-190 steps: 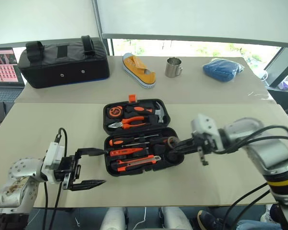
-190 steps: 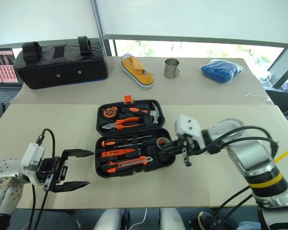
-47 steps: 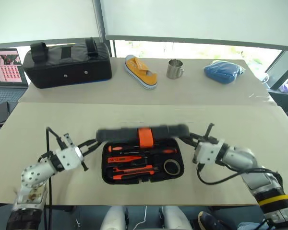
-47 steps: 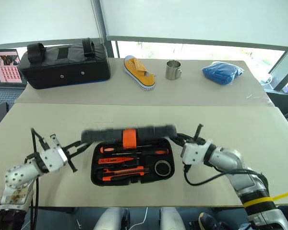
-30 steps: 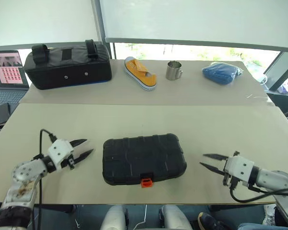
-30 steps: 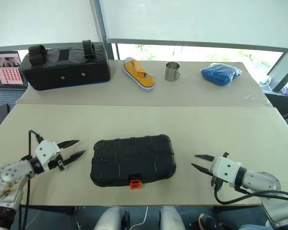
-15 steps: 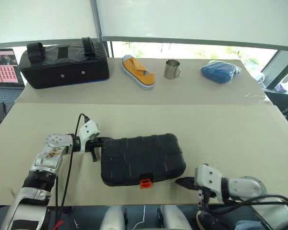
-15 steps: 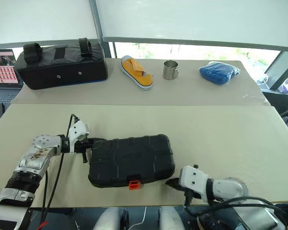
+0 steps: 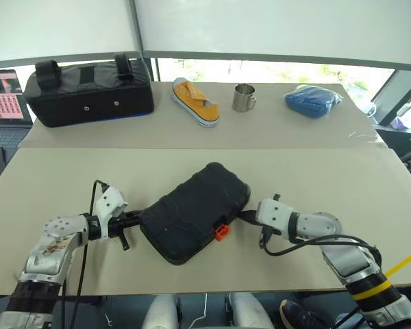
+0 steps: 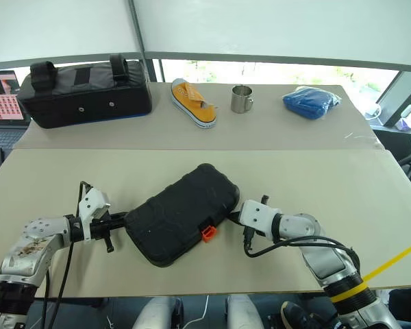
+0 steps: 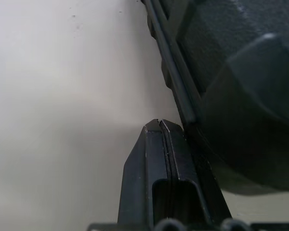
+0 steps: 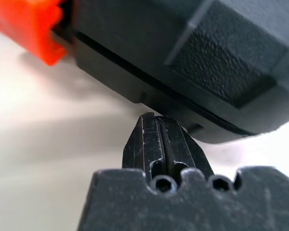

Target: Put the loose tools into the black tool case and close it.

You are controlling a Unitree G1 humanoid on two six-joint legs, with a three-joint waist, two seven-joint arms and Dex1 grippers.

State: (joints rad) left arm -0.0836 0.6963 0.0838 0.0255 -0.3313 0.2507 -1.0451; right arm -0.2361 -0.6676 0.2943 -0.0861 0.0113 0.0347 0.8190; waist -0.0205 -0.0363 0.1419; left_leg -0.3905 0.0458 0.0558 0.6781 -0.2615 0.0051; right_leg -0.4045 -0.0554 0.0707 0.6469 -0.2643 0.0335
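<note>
The black tool case (image 9: 195,211) lies shut on the near table, turned diagonally, its orange latch (image 9: 221,232) facing the front right. The loose tools are hidden, with the lid down. My left gripper (image 9: 138,218) is shut, its tip against the case's near-left end; the left wrist view shows its fingers (image 11: 154,144) pressed together beside the case's edge (image 11: 231,72). My right gripper (image 9: 245,216) is shut too, its tip touching the case's front right edge a little past the latch (image 12: 29,29). Neither gripper holds anything.
On the far table stand a black fabric bag (image 9: 89,88), a yellow shoe (image 9: 195,101), a steel mug (image 9: 243,97) and a blue cloth (image 9: 313,99). A laptop screen (image 9: 3,103) is at the far left. Bare tabletop (image 9: 329,171) surrounds the case.
The case has swung from lying square to lying diagonally, its right end going farther back. My right gripper came in from the front right to the case's edge. Both grippers went from open to shut.
</note>
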